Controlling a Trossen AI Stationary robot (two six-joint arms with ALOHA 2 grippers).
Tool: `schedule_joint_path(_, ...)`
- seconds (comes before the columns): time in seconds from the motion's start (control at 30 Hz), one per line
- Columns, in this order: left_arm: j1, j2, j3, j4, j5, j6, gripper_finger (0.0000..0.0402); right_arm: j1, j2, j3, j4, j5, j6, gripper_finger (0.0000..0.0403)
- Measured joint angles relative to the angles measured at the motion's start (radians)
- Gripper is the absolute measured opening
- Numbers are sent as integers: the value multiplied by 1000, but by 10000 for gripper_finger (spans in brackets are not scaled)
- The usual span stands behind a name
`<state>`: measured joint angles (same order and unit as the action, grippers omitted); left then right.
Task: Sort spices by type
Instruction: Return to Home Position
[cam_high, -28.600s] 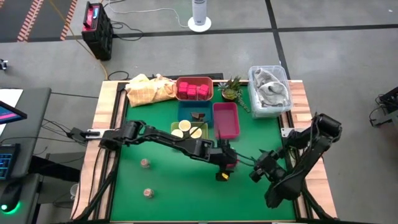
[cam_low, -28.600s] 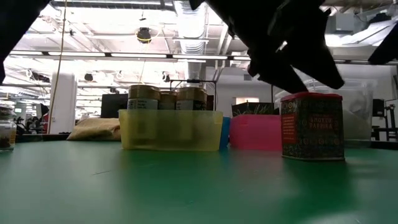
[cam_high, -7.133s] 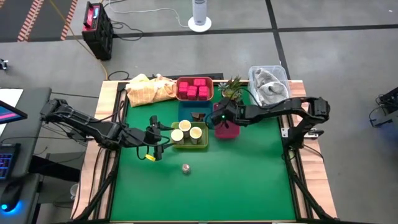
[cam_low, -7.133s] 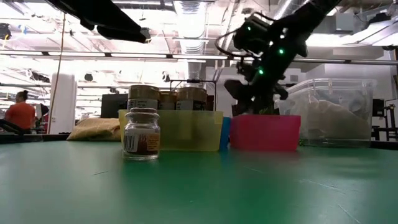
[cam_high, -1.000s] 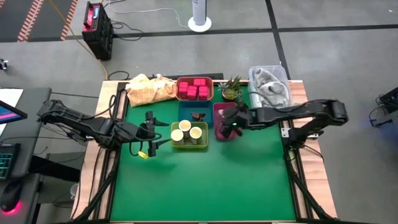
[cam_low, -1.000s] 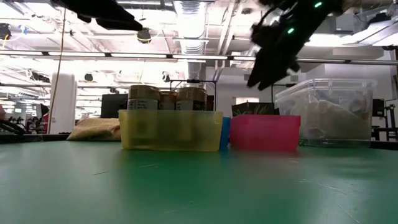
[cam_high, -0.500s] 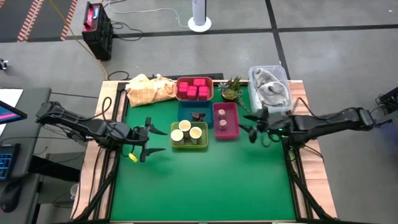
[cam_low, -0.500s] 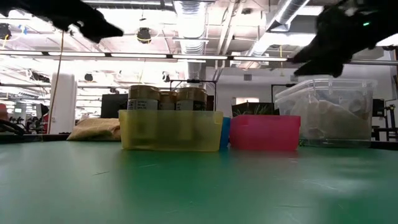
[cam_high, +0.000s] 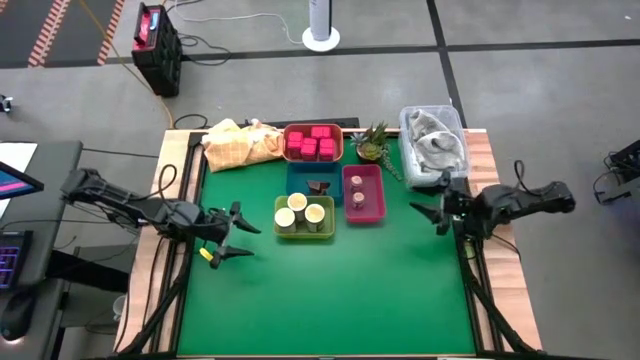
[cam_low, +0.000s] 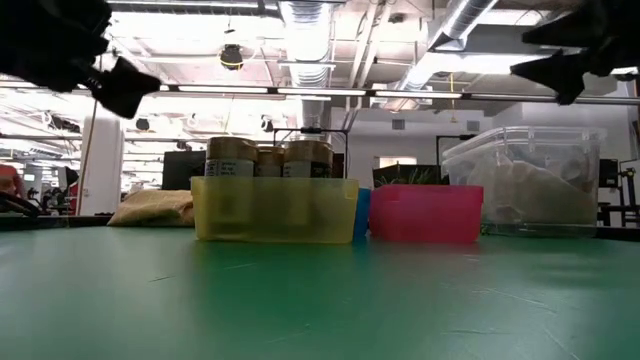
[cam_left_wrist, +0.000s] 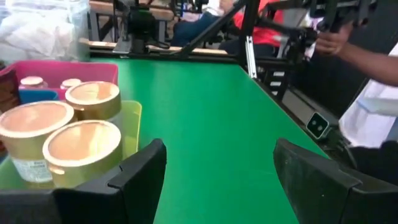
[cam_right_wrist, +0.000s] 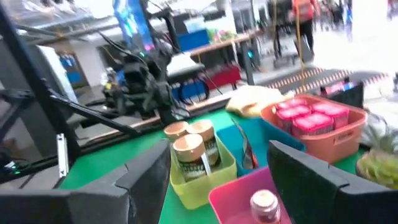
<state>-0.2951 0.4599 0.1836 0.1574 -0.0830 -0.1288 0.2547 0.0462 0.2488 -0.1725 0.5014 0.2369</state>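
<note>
Trays sit at the table's far middle. The red tray holds pink packets. The blue tray holds a dark brown piece. The yellow tray holds three cream-topped jars. The pink tray holds two tiny brownish jars. My left gripper hangs open over the mat, left of the yellow tray. My right gripper is open near the table's right edge, right of the pink tray. Neither touches anything.
A clear plastic bin with grey stuff stands at the far right corner. A small green plant is beside the red tray, and a yellow cloth lies at the far left. The green mat spreads toward the near edge. People show beyond the table.
My right gripper has pulled back from over the pink tray toward the table's right edge, and two tiny jars now show in that tray. My left gripper has drifted a little toward the table's left and near edges.
</note>
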Motion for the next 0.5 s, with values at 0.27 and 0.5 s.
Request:
schedule_joint_path(0.27,0,-210,-110,-18,9,-29,283,60,-45,-18,-55,43,-25,292)
schedule_joint_path(0.5,0,-340,-156,-86,9,-34,283,68,-44,-88,-25,58,88,292)
